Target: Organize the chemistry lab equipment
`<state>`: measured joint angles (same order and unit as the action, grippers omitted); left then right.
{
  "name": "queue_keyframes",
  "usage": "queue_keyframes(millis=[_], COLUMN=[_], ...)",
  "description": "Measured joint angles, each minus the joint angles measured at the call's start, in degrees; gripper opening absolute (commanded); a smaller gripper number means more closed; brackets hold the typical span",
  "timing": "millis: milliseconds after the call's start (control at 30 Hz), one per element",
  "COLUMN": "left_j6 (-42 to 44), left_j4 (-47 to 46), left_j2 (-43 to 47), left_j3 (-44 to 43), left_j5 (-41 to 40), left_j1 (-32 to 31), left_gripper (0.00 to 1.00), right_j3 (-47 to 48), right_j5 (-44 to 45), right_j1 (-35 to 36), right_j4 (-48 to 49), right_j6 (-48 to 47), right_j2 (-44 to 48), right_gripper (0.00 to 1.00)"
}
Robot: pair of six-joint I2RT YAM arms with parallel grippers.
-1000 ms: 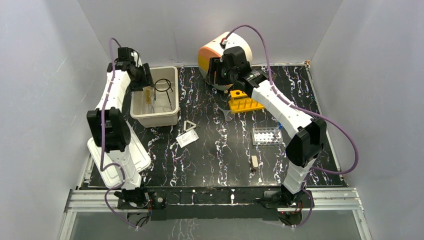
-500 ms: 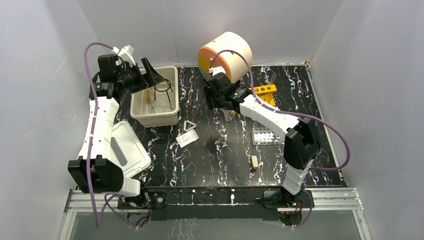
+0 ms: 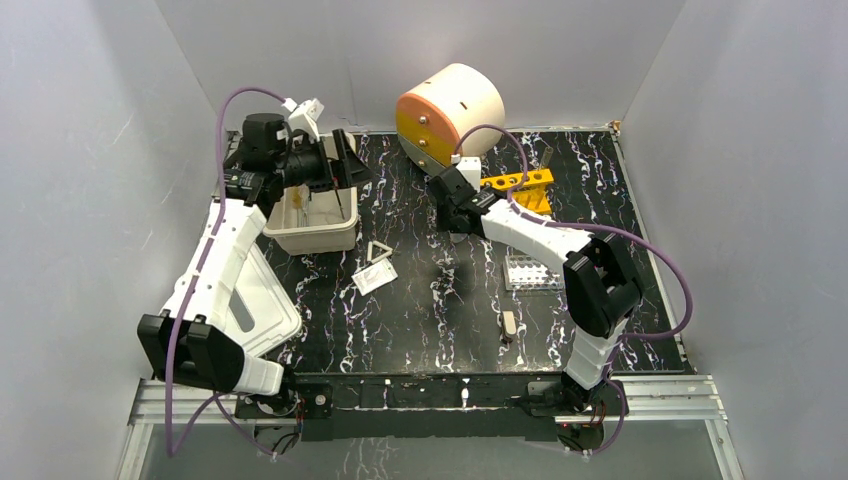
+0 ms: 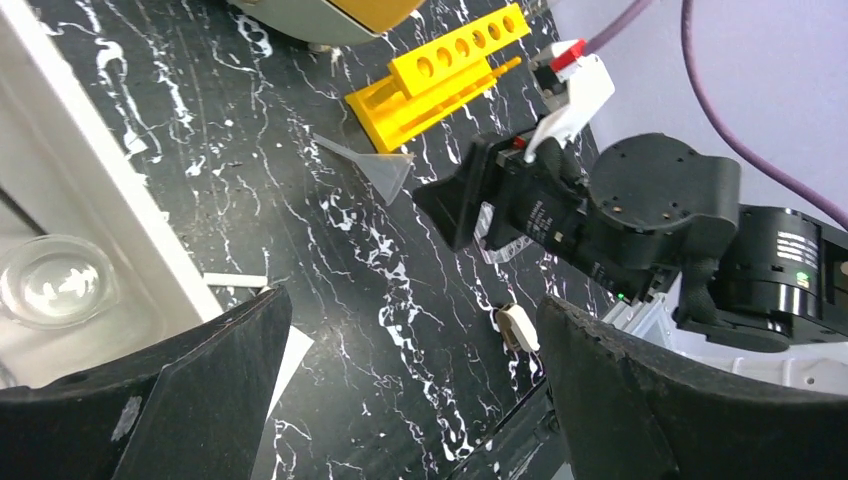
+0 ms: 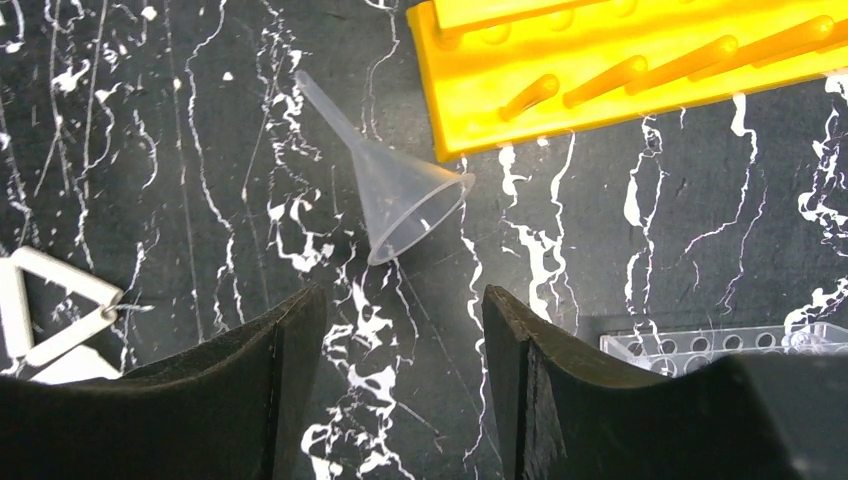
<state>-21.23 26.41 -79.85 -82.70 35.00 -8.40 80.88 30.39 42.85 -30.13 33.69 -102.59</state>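
Right gripper [image 5: 400, 312], jaws spread and empty, hangs over the clear funnel [image 5: 410, 205], which lies on its side just beside the yellow rack [image 5: 620, 70]. A closing finger could roll the light funnel away or snag the rack. Left gripper [image 4: 410, 305], released and empty, hovers near the white tub [image 4: 90, 190].

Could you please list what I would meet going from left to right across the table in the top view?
Tub → triangle → drum → clear rack. The pad, yellow rack and small tool overlap these, so I left them out.
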Motion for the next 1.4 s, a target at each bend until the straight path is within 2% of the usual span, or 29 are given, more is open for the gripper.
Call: queue_keyframes(millis=[133,400,900,1200,1400], left_j6=[-0.22,-0.9,-0.9,-0.9,-0.9], left_j4=[-0.7,-0.63,-0.52,-0.5,-0.5], left_j2=[-0.92,-2.38,-3.48,-3.52,-3.52], left_j3=[-0.02,-0.61,-2.45,-2.45,-2.45], left_j5=[-1.11,-4.7,-5.84,-5.9,-5.92], left_j1=[-2.49,-2.86,-3.21,-3.41,-3.41], left_gripper=[0.91,0.92,0.92,0.92,0.91], right_j3=[-1.57,-1.51,-1.55,-1.55,-1.55], right_j5=[1.44,4.33,4.31,2.03,0.74], right_j1=[-0.42,-0.42,-0.48,-1.09,-1.92], right_j4=[2.43,5.33,11.58,12.79,12.79], right_j6=[0.02,2.14,-0.09,-0.33,0.61], right_j2=[-0.04,-3.1,-7.56,-8.48,-8.55], right_gripper=[0.63,0.61,0.35,0.34,0.17])
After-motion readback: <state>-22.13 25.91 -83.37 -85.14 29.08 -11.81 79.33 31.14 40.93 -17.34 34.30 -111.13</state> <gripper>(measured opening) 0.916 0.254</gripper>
